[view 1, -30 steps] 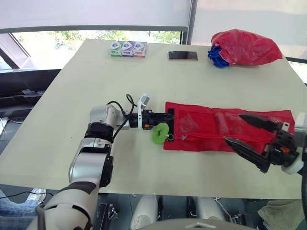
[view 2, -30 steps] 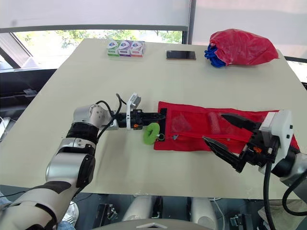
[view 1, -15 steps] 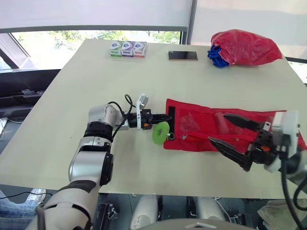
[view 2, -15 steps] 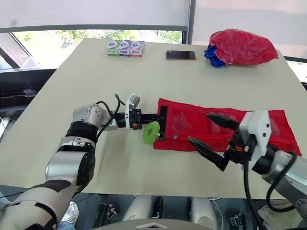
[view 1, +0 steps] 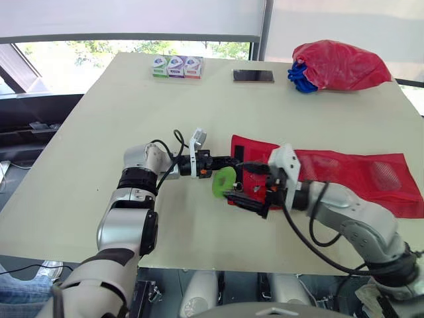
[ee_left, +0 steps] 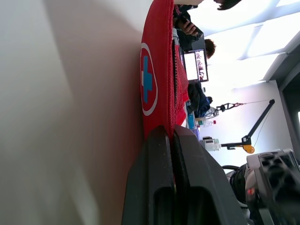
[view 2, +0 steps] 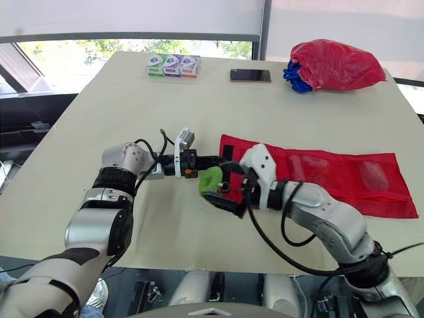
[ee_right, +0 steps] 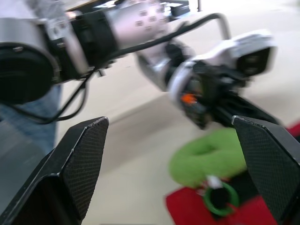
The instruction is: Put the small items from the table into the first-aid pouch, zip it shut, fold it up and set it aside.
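You are looking down on a pale table (view 1: 99, 119) with the red pouch (view 1: 351, 173) unfolded flat across its right half, running from near the middle out toward the right edge. The pouch's outer face carries a white ring with a blue cross (ee_left: 147, 79), seen edge-on from the left wrist.

At the far right corner sits a bulging red bag (view 1: 338, 64), with blue cord (view 1: 299, 77) bunched against its left side.

Your left claw (view 1: 233, 159) reaches in low from the left, its fingers pressed together on the pouch's left edge; the left wrist view shows the red fabric pinched at their tips.

Your right claw (view 1: 232, 180) has its arm lying across the pouch and its fingers pointing left at that same end. The fingers are spread wide and hold nothing. One finger sits on the far side of the pouch's corner, the other on the near side.

A dark phone (view 1: 253, 76) lies flat by the far edge, and three small boxes (view 1: 176, 67) stand in a row to its left.

A fuzzy green loop (view 1: 223, 181) lies at the pouch's left end, hung from a small ring (ee_right: 216, 199). It sits just beside the left claw's tip, in the gap ahead of the right claw's open fingers.
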